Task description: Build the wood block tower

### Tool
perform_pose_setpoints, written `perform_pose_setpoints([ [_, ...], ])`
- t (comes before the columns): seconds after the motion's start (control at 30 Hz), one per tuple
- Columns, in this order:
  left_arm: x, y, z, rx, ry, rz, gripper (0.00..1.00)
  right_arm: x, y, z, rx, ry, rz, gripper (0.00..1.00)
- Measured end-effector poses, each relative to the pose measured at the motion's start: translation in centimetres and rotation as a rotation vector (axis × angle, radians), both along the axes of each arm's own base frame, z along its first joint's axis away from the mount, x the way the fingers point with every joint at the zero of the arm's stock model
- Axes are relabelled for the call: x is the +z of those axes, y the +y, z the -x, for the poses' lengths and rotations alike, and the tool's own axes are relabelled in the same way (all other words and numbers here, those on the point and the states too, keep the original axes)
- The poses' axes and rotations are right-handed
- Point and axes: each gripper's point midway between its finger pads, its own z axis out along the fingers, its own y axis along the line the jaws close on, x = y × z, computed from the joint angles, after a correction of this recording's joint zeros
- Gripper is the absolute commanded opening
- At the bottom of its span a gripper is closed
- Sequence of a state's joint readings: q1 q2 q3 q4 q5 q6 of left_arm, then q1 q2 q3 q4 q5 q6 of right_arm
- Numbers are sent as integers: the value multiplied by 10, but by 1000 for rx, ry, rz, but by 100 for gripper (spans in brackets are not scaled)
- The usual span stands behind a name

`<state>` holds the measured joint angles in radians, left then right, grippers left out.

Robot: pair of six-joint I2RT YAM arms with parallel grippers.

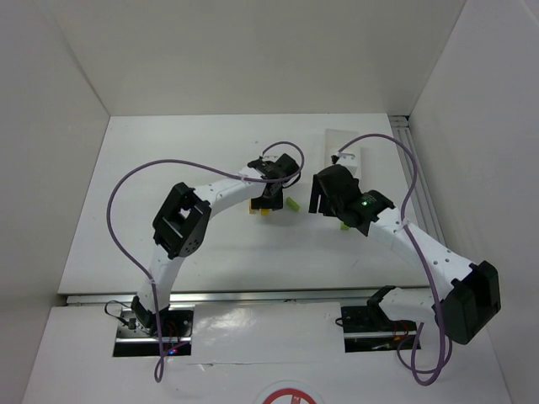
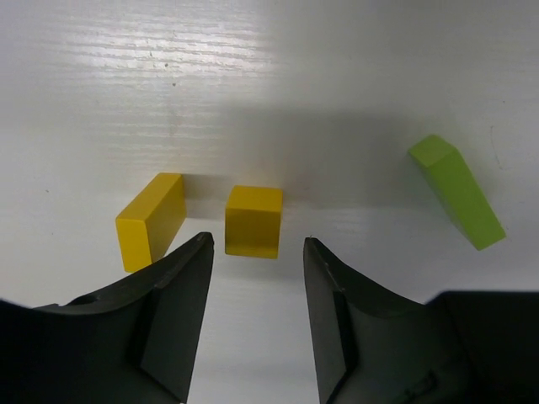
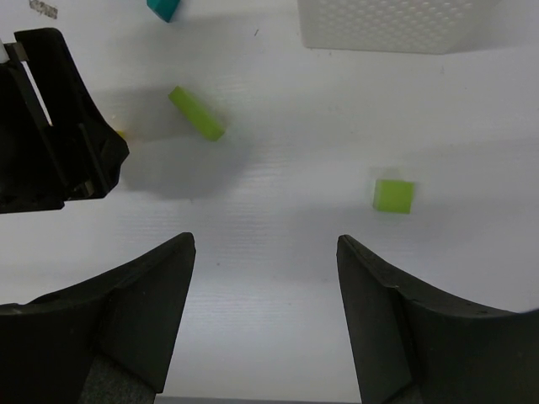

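Observation:
No tower stands; the blocks lie loose on the white table. In the left wrist view a yellow cube (image 2: 253, 220) sits just ahead of my open, empty left gripper (image 2: 257, 244), centred between the fingertips. A long yellow block (image 2: 152, 220) lies flat to its left and a long lime-green block (image 2: 457, 192) to the right. My right gripper (image 3: 265, 244) is open and empty above bare table. Ahead of it are a lime cube (image 3: 393, 195), the long lime block (image 3: 196, 113) and the edge of a teal piece (image 3: 162, 8). From above, the left gripper (image 1: 271, 195) hovers over the yellow blocks (image 1: 263, 210).
A white rectangular tray (image 3: 392, 25) stands at the back right, also seen from above (image 1: 349, 156). The two grippers are close together mid-table; the left gripper's black body (image 3: 50, 126) shows in the right wrist view. White walls enclose the table.

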<state>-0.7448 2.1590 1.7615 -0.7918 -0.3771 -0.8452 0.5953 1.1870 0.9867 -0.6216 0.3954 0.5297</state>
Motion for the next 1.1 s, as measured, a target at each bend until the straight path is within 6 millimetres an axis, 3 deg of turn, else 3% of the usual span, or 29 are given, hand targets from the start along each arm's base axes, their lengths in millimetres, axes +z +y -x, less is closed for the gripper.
perform_pose_setpoints([
  [0.23, -3, 5, -5, 14, 1, -2, 50, -5, 0, -1, 0, 13, 9, 76],
  [0.6, -6, 3, -6, 10, 6, 4, 51, -5, 2, 0, 7, 18, 3, 76],
  [0.7, -7, 3, -5, 9, 9, 6, 45, -5, 2, 0, 7, 18, 3, 76],
  [0.73, -7, 2, -5, 9, 10, 7, 37, -5, 2, 0, 7, 18, 3, 76],
  [0.83, -7, 2, -5, 7, 9, 9, 26, -5, 2, 0, 7, 19, 3, 76],
  [0.97, -4, 2, -6, 4, 5, 12, 22, -5, 2, 0, 7, 18, 3, 76],
  [1.1, 16, 3, -5, -6, -18, 25, 22, -5, 2, 0, 7, 19, 2, 76],
])
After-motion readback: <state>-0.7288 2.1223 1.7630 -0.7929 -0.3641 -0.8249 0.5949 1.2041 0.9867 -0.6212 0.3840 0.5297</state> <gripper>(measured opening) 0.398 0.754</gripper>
